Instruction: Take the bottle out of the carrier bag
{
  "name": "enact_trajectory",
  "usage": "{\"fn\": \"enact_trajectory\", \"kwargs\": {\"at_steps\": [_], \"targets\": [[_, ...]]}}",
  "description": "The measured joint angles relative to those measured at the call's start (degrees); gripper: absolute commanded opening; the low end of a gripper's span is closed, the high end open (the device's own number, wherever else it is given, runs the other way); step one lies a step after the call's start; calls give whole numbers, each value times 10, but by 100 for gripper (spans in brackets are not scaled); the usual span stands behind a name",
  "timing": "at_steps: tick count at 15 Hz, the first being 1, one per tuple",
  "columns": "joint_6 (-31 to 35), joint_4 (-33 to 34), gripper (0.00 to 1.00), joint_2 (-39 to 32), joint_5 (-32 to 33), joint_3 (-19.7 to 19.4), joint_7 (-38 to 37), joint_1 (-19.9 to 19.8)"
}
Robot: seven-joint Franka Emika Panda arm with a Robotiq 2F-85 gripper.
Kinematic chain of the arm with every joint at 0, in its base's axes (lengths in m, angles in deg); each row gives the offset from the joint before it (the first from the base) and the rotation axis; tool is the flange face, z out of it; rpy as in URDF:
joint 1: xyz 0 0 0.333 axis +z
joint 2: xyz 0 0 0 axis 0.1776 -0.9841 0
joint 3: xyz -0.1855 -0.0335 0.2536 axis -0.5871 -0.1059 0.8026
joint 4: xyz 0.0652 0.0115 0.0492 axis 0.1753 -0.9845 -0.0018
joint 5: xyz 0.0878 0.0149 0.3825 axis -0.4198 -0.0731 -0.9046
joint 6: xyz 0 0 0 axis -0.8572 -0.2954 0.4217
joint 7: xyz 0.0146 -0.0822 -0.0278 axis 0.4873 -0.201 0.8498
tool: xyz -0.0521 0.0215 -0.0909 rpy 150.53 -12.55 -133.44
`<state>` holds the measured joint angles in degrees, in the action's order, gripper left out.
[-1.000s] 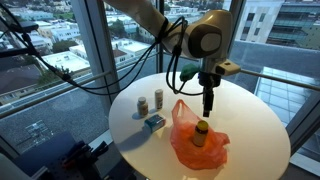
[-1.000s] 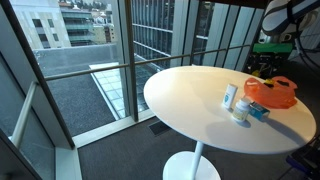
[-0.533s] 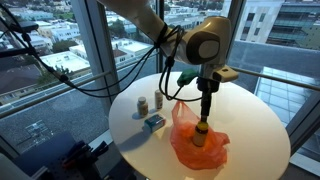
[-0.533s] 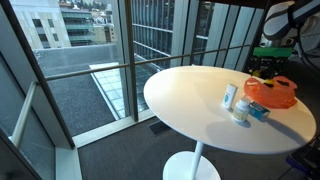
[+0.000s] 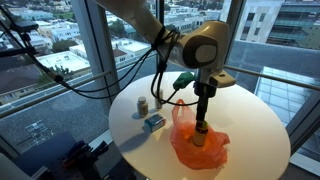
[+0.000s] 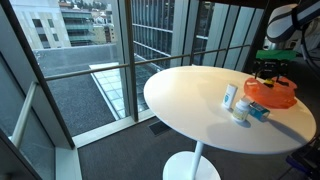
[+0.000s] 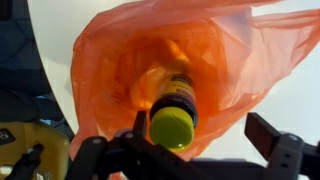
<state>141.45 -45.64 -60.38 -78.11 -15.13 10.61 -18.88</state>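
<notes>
A brown bottle with a yellow-green cap (image 7: 172, 124) stands upright inside the open orange carrier bag (image 7: 240, 60). In the wrist view my gripper (image 7: 205, 140) is open right above the bottle, with the cap close to one finger and the other finger well apart. In an exterior view the gripper (image 5: 202, 117) hangs straight down, its tips at the bottle's top (image 5: 201, 131) in the bag (image 5: 185, 148). The bag (image 6: 270, 94) and gripper (image 6: 267, 70) also show at the far table edge in an exterior view.
The round white table (image 5: 250, 120) also holds two small pill bottles (image 5: 142, 106) (image 5: 158, 100) and a blue box (image 5: 154, 122) beside the bag. Glass walls and a railing surround the table. Cables hang from the arm.
The gripper has come down from above the bag to the bottle's cap. The bag and bottle have not moved.
</notes>
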Motion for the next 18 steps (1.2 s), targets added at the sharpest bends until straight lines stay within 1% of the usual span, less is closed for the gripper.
{"fn": "enact_trajectory", "kwargs": {"at_steps": [4, 6, 7, 8, 9, 10, 14, 16, 17, 18], "targets": [[2, -9, 100, 3, 0, -2, -8, 0], [14, -12, 100, 3, 0, -2, -16, 0], [21, -15, 95, 3, 0, -2, -21, 0], [27, -17, 74, 3, 0, -2, -25, 1], [32, -19, 71, 3, 0, -3, -30, 1], [36, -21, 70, 3, 0, -3, -35, 2], [45, -23, 36, 2, 1, -3, -47, 3], [50, -23, 21, 3, 2, -4, -51, 5], [53, -23, 19, 5, 2, -4, -52, 8], [53, -23, 19, 8, 3, -5, -53, 11]]}}
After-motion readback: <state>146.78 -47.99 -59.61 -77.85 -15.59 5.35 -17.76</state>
